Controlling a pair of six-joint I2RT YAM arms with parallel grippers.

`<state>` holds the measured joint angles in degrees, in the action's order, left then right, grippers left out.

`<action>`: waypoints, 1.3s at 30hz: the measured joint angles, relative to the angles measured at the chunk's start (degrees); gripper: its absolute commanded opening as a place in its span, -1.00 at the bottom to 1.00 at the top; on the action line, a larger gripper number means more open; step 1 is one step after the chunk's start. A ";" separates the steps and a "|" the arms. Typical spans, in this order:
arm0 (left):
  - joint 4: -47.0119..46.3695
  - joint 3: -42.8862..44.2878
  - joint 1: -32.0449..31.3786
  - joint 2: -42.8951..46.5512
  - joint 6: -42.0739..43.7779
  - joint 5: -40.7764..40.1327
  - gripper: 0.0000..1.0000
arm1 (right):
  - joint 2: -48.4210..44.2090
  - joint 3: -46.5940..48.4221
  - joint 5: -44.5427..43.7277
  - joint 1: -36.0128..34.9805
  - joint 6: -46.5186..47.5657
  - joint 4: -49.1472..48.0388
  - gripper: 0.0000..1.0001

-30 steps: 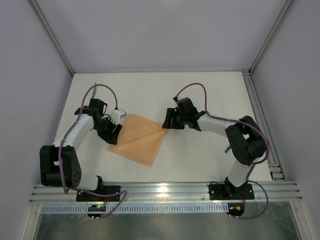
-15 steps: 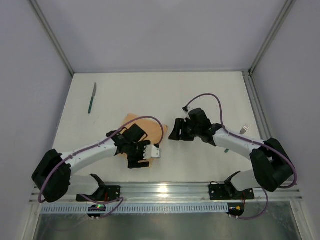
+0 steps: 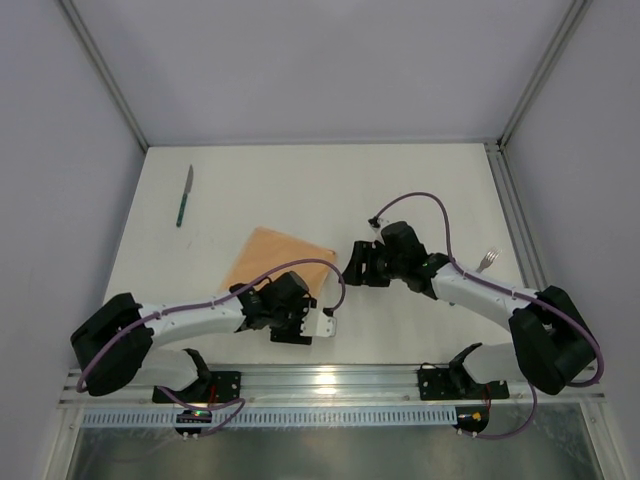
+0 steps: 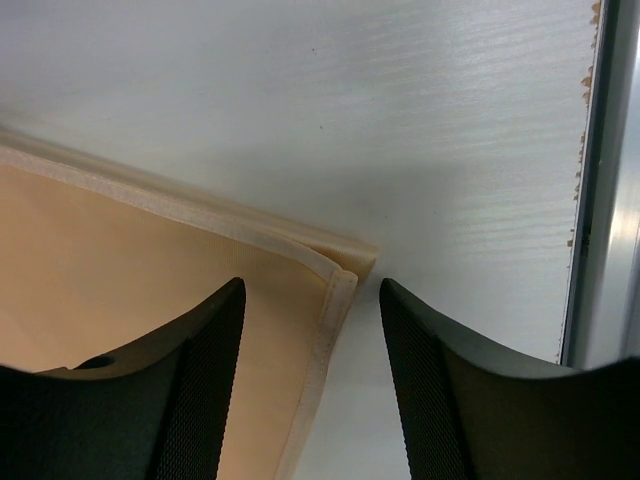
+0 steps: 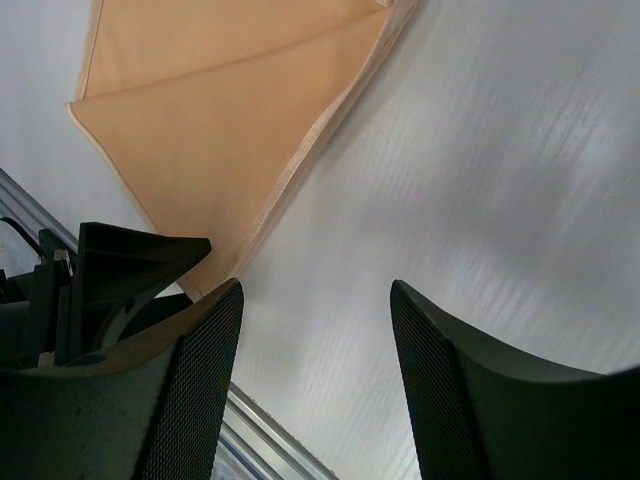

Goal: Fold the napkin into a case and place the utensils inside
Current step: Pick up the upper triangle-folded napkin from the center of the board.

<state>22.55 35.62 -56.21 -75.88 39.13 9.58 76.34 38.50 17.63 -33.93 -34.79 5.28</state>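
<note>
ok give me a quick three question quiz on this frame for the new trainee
1. Multiple choice: what sits between the left gripper's open fingers? A) a corner of the napkin B) the knife C) nothing
2. True or false: the knife lies on the napkin.
3. Short answer: is the right gripper open or shut?
Key: 1 A. 2 False: the knife lies on bare table, well apart from the napkin. 3 Open, over the table beside the napkin's edge.
</note>
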 measured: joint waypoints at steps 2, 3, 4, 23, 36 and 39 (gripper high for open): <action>-0.76 -0.09 -0.42 -0.15 0.02 0.02 0.12 | 0.26 0.15 -0.52 0.00 -0.13 -0.07 0.30; -1.29 -0.11 -0.61 -0.42 0.02 0.04 0.12 | 0.92 0.55 -0.87 0.02 -0.15 0.20 0.29; -1.90 -0.11 -0.79 -0.72 0.02 0.04 0.12 | 1.88 1.18 -1.01 0.02 -0.13 0.33 0.30; -6.78 0.70 -2.62 -4.11 -0.15 -0.98 -1.00 | 9.01 6.29 -0.22 1.05 0.22 -0.04 0.29; 0.42 4.57 -1.09 -4.07 -4.68 -0.96 -1.00 | 4.52 2.32 5.53 4.00 -2.58 -2.56 0.32; 1.57 6.12 -0.24 -3.91 -5.77 -0.63 -1.00 | 4.15 -1.11 7.52 3.89 -5.88 -6.38 0.38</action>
<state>24.12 41.74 -56.45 -79.79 33.36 8.95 80.49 37.39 25.15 -30.04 -40.66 -1.10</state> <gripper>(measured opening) 0.011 0.670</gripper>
